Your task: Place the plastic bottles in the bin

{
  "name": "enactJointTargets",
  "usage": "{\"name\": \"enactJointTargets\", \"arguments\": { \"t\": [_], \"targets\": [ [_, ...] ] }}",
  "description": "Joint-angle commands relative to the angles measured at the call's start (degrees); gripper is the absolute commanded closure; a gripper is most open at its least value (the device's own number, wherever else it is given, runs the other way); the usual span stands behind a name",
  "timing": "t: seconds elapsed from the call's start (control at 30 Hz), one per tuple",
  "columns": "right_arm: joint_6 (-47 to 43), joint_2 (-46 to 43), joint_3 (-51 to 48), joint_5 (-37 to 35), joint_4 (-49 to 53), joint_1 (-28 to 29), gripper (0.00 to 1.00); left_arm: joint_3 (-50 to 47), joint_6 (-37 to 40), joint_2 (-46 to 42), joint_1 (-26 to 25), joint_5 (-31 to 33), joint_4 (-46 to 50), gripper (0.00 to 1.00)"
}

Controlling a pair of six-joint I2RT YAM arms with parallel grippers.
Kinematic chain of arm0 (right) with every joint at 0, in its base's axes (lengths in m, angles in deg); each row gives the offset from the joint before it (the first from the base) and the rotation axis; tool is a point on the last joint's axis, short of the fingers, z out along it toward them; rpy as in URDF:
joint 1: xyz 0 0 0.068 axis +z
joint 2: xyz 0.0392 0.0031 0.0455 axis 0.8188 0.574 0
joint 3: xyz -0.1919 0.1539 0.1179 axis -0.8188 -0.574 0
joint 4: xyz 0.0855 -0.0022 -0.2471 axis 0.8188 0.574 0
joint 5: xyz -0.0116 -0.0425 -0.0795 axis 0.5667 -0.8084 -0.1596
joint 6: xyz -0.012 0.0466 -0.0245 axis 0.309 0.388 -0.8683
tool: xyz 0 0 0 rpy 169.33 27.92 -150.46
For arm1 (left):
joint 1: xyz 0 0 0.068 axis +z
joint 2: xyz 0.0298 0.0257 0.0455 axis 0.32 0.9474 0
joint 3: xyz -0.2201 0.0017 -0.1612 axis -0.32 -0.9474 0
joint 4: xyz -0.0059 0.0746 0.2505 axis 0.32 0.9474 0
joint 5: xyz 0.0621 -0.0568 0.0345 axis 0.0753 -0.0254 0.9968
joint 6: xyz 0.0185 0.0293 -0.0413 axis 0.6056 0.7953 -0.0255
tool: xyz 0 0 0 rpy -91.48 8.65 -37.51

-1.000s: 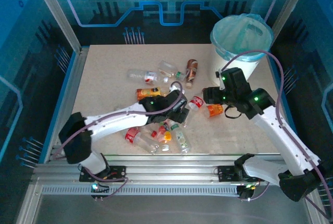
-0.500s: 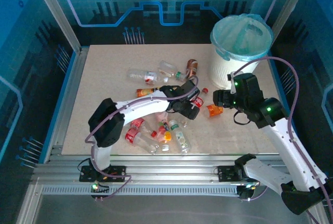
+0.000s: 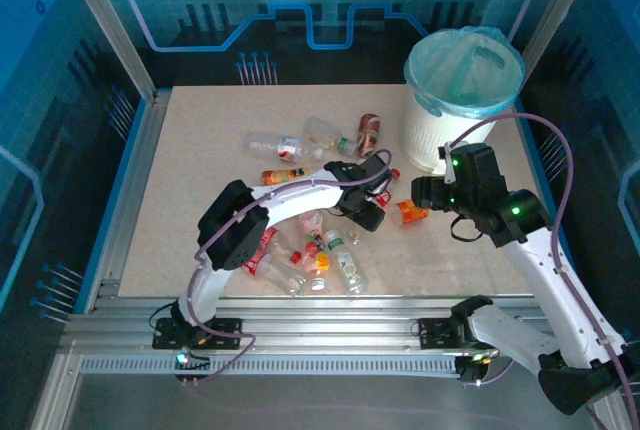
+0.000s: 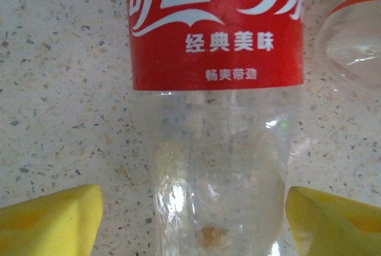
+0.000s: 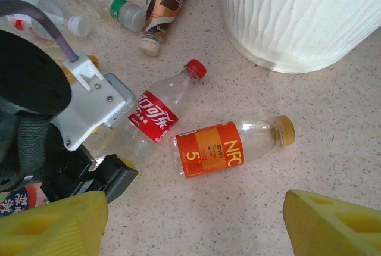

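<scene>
Speckled beige tabletop point(image 3: 200, 130), blue-lit panels behind, white bin point(image 3: 432, 130) with a blue liner standing at the far right corner. Plastic bottles point(image 3: 320, 255) lie on their sides across the middle and front of the table, all outside the bin. My left gripper point(image 4: 194, 208) is spread, one yellow finger on each side of the clear lower body of the cola bottle point(image 4: 217, 149). One finger is nearly at the wall and there is a gap at the other, so it is not pinching yet. My right gripper point(image 5: 193, 226) is spread too, with nothing between the fingers. It hangs above the orange bottle point(image 5: 220, 149), which lies just beside the cola bottle and near the bin's foot. Handling, my guess: the cola bottle looks empty, so light. Its thin clear wall will dent and spring back, and it is smooth and round, so it can roll or squirt out of a hard squeeze. Best hold is across the body at or just under the red label, where it is widest and likely stiffer, not at the tapering neck or cap. Versus a second ago, top view: my left elbow has come up from the front-left corner and folded in toward the table middle, and the gripper has slid right onto the cola bottle. My right wrist has shifted right, nearer the bin. Bottles lie about where they did.
</scene>
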Motion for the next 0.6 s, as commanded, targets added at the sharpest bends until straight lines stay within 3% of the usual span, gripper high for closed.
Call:
{"name": "enactJointTargets", "arguments": {
  "t": [0.0,0.37,0.57],
  "targets": [
    [-1.2,-0.9,-0.6,0.9,0.5,-1.0,0.21,2.4,0.0,1.8,0.3,-2.0,2.1,0.21],
    [-1.1,-0.9,-1.1,2.5,-0.2,-1.9,0.20,4.0,0.9,2.2,0.7,-0.1,2.2,0.41],
    [-1.7,-0.6,0.5,2.3,-1.2,-1.9,0.21,3.6,1.2,-1.4,0.8,2.7,1.7,0.42]
  ]
}}
